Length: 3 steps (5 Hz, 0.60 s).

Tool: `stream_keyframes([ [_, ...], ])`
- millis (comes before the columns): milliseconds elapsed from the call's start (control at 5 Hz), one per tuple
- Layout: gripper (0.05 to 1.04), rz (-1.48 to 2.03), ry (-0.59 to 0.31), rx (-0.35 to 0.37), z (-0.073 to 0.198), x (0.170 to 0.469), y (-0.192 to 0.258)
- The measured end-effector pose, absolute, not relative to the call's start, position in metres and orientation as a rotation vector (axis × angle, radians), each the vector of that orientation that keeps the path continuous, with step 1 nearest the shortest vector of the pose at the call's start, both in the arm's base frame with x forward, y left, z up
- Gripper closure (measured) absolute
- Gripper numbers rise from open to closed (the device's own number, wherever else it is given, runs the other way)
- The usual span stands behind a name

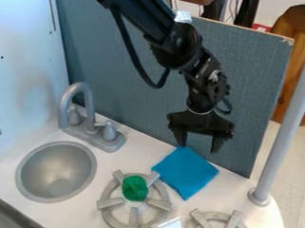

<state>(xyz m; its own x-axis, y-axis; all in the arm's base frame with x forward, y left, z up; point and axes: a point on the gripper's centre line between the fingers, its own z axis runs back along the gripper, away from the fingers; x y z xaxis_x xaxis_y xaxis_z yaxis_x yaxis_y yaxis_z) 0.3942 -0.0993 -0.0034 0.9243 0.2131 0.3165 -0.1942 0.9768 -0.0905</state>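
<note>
Camera view | tool (pixel 198 147) spread near blue cloth (pixel 185 174) | between panel edge (pixel 234 169) and burner (pixel 134 220)

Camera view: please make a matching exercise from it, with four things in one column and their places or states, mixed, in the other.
1. Hand
2. Blue cloth
3. Green object
4. Tap

A. On the burner nearer the sink
B. Open, fingers apart
C. Standing beside the sink
D. Lying on the counter

Pairs: 1-B, 2-D, 3-A, 4-C
</note>
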Motion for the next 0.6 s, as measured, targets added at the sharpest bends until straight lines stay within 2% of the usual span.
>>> stream_keyframes([
  [200,0.083,0.211,-0.294,-0.044,-0.018,0.388,-0.098],
  [400,0.083,0.153,-0.250,0.000,-0.038,0.359,-0.096],
  [600,0.083,0.052,-0.271,0.012,-0.034,0.340,-0.104],
])
